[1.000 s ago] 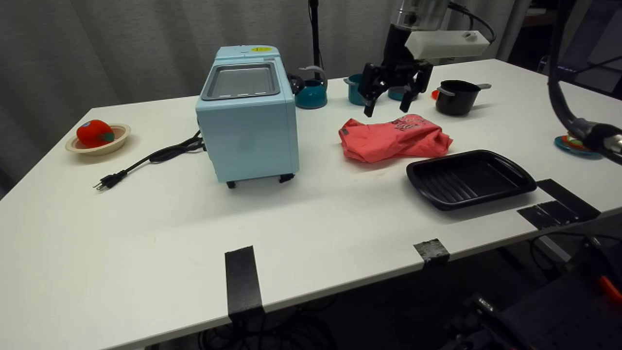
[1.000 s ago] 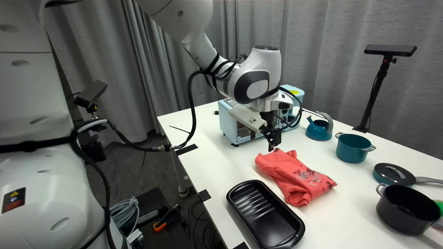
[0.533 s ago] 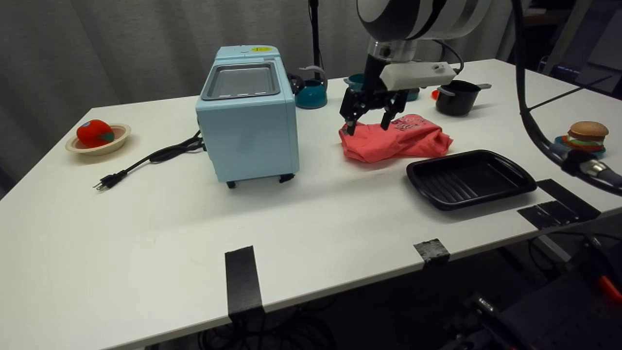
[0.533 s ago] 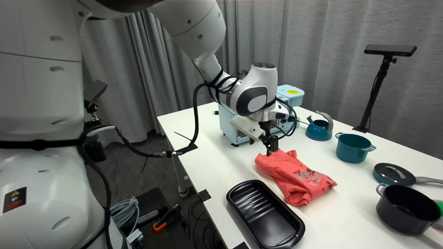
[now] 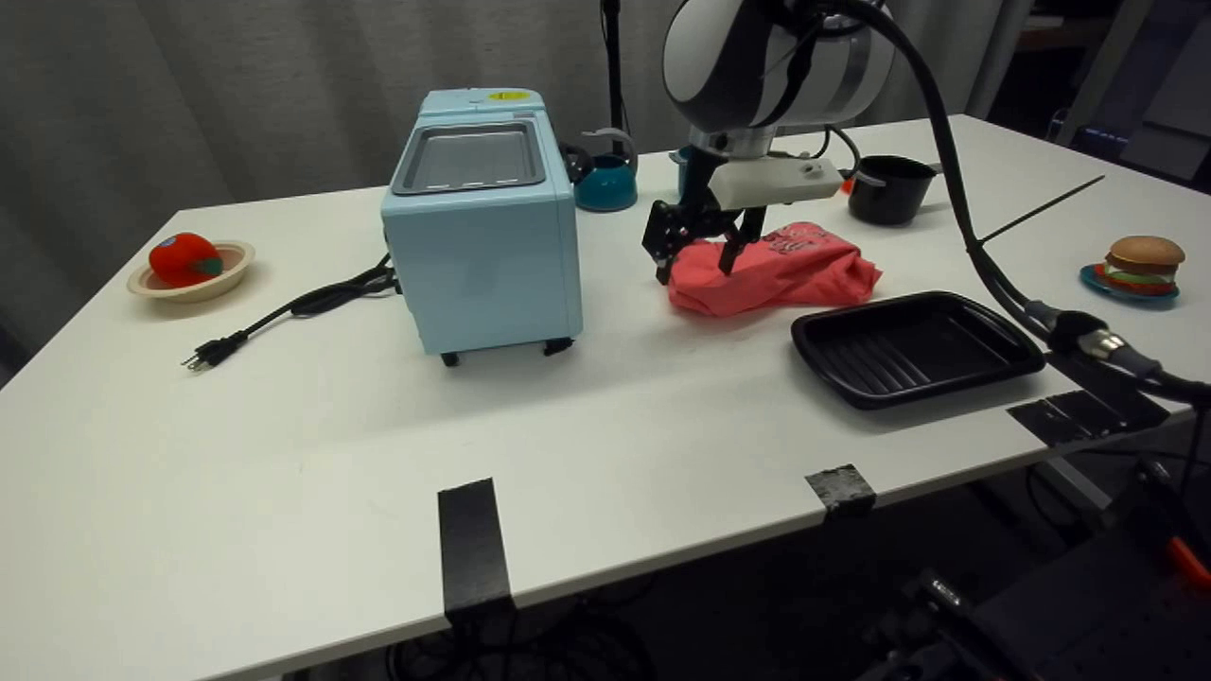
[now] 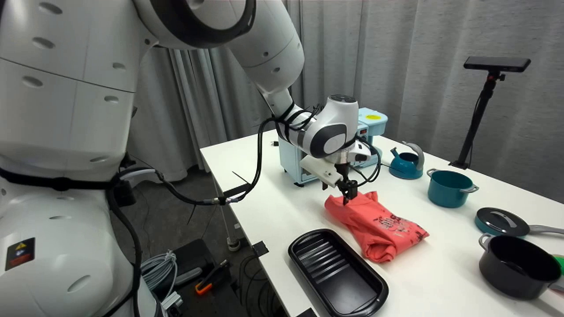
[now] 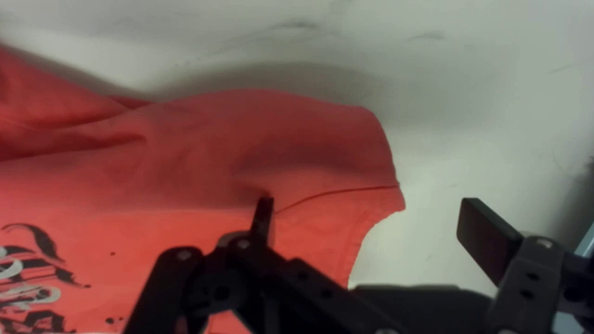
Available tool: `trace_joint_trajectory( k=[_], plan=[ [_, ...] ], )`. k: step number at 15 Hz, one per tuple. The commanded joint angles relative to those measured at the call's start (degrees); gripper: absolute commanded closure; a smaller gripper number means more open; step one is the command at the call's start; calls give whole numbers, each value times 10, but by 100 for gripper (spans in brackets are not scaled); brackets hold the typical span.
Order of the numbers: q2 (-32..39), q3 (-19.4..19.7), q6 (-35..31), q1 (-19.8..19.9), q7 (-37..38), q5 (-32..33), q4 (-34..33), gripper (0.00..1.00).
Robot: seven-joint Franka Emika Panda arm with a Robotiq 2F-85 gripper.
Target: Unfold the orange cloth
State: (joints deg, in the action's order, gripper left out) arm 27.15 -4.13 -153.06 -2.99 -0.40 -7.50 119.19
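The orange cloth, a coral-red garment, lies folded on the white table in both exterior views. Dark and grey print marks part of it. My gripper is open and empty at the cloth's end nearest the toaster oven. In the wrist view the gripper spans the cloth's edge. The left finger is over the cloth; the right finger is beyond its edge, over bare table. I cannot tell whether the left fingertip touches the cloth.
A black baking tray lies close beside the cloth. A light blue toaster oven stands past the cloth's end. A teal kettle, a teal pot, a lid and a black pot stand along the cloth's other side.
My gripper has moved down and towards the toaster oven, from above the cloth to its end. It stays open. The cloth has not visibly moved.
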Motion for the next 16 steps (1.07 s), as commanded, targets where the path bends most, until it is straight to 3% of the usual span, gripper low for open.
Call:
trace_joint_trajectory(
  k=[1, 3, 4, 5, 9, 14, 16],
  plan=[
    [33, 1, -3, -5, 18, 6, -33, 0],
    [41, 1, 0, -4, 19, 5, -41, 0],
    [45, 1, -1, -4, 21, 4, -42, 8],
    [47, 0, -1, -4, 22, 3, -43, 28],
    [52, 1, -2, -5, 30, 2, -46, 60],
    [49, 4, -2, -6, 46, 2, -47, 97],
    [46, 4, -5, -6, 51, 0, -45, 100]
  ],
)
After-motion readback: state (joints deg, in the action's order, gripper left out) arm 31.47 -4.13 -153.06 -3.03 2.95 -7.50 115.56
